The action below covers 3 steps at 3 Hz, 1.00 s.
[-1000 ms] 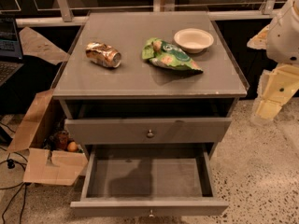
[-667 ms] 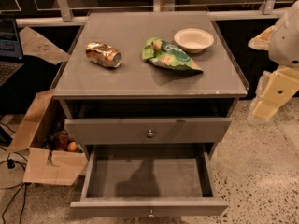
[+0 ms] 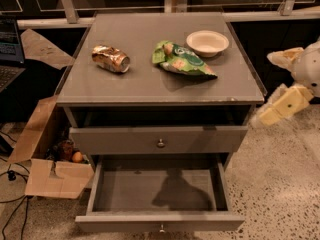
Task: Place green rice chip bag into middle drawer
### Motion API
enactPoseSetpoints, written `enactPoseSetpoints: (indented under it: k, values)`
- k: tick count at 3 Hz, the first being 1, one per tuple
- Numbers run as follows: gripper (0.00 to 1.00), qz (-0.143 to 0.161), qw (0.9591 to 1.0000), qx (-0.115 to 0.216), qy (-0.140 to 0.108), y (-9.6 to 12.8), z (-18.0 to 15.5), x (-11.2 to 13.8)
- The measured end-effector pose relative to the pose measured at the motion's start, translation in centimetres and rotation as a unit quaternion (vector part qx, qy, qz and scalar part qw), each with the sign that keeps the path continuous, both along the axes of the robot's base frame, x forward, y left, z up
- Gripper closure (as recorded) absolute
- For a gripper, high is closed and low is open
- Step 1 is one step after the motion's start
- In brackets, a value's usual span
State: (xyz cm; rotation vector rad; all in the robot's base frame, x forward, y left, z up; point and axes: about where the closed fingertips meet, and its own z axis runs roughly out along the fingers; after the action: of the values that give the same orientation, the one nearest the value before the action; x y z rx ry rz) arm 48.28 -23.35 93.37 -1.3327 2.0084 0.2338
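The green rice chip bag (image 3: 181,60) lies flat on the grey cabinet top (image 3: 125,84), right of centre and just left of the white bowl (image 3: 207,42). The middle drawer (image 3: 100,189) is pulled out at the bottom front. Its bare grey floor holds nothing, and its small knob (image 3: 161,228) shows on the front panel. My gripper (image 3: 282,104), cream-coloured, hangs at the right edge of the view, beside the cabinet's right front corner. It is apart from the bag and the drawer and holds nothing that I can see.
A dented gold-brown can (image 3: 111,58) lies on the left of the cabinet top. A shut grey drawer (image 3: 160,140) sits above the open one. An open cardboard box (image 3: 47,171) with small items stands on the floor at the left. A laptop (image 3: 10,49) is at the far left.
My gripper has drifted slightly left and down, toward the cabinet's right side. The bag, bowl, can and drawers have not moved.
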Motion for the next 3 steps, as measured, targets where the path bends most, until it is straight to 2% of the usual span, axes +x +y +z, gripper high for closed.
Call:
enactPoseSetpoints:
  k: [1,2,3]
  values:
    - [0.00,-0.016,0.9974,0.064,-0.029,1.1,0.4,2.9]
    - [0.00,-0.034,0.9948,0.089,-0.037,2.1,0.6,5.6]
    - [0.00,-0.035,0.9946,0.090,-0.037,2.2,0.7,5.8]
